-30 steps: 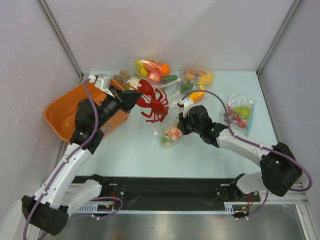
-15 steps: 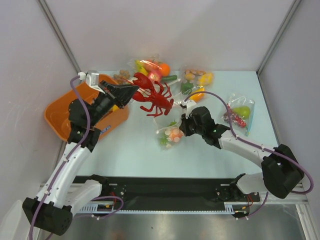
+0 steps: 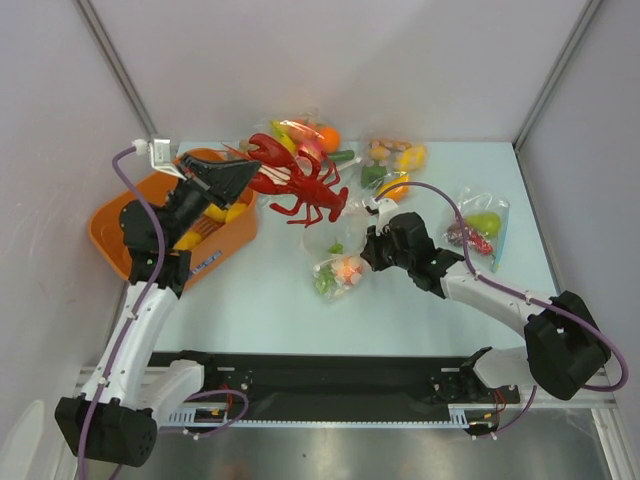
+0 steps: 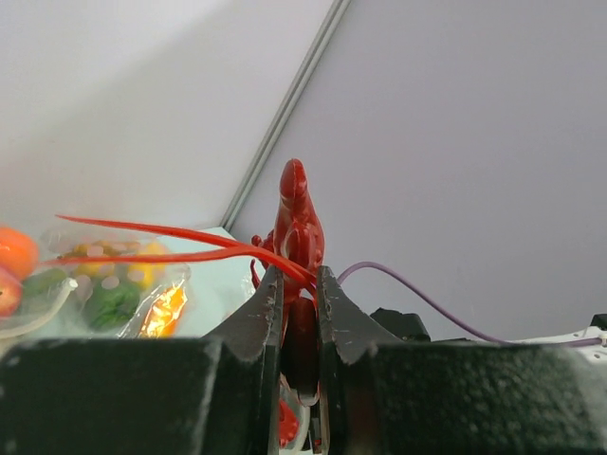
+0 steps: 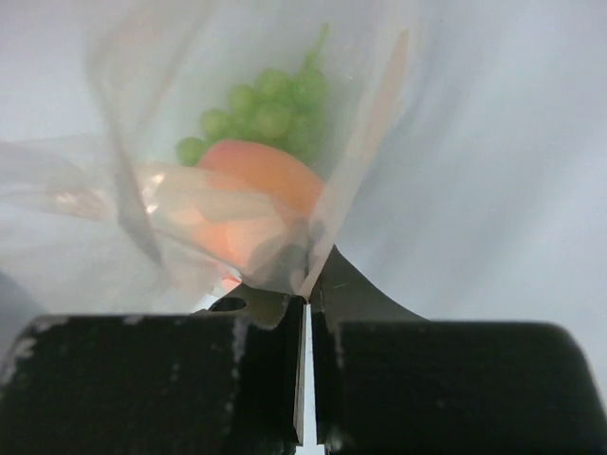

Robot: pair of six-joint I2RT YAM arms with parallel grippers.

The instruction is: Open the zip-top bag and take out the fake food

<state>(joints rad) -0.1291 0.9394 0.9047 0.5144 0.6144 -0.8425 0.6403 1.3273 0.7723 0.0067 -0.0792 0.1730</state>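
So the left gripper (image 3: 248, 180) clamps the red lobster (image 3: 305, 188) just beside the orange bin (image 3: 110, 235), the right gripper (image 3: 370, 250) pinching the zip-top bag (image 3: 335, 265) farther right.

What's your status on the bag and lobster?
Left pincer shut on lobster, held clear of zip-top bag. Right pincer shut on bag edge. Peach and grapes inside bag.

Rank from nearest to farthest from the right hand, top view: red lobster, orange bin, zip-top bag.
1. zip-top bag, pinched by the right hand
2. red lobster, up-left, held by the left hand
3. orange bin, far left
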